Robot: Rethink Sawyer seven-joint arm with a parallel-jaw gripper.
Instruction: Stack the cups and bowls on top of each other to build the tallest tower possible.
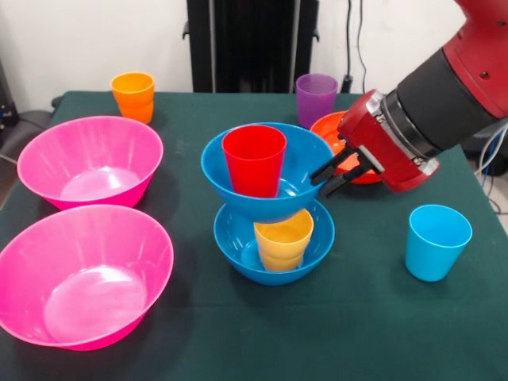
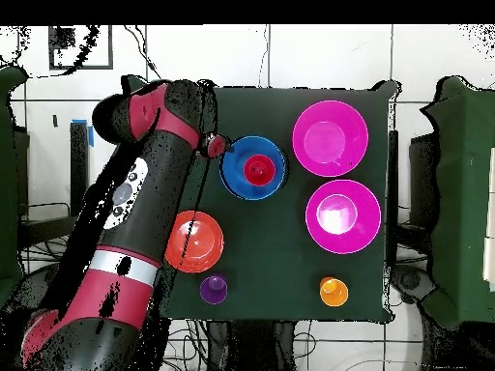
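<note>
A blue bowl point(image 1: 238, 238) stands mid-table with a yellow cup point(image 1: 283, 238) upright inside it. A second blue bowl point(image 1: 218, 171) hangs tilted from my gripper above that cup and holds a red cup point(image 1: 254, 159). These are to make the tower point(image 2: 253, 169). My gripper point(image 1: 318, 184) hangs at the right of the upper bowl, closed, with the bowl's rim between its black fingers point(image 1: 333, 165). From overhead the gripper point(image 2: 215, 147) sits at the bowl's left edge. A light blue cup point(image 1: 436, 240) stands alone to the right.
Two pink bowls point(image 1: 91, 159) point(image 1: 79, 274) fill the left side. An orange cup point(image 1: 133, 95) and a purple cup point(image 1: 316, 99) stand at the far edge. An orange-red bowl point(image 1: 329, 127) lies behind my gripper. The arm point(image 2: 145, 193) covers the table's left edge overhead.
</note>
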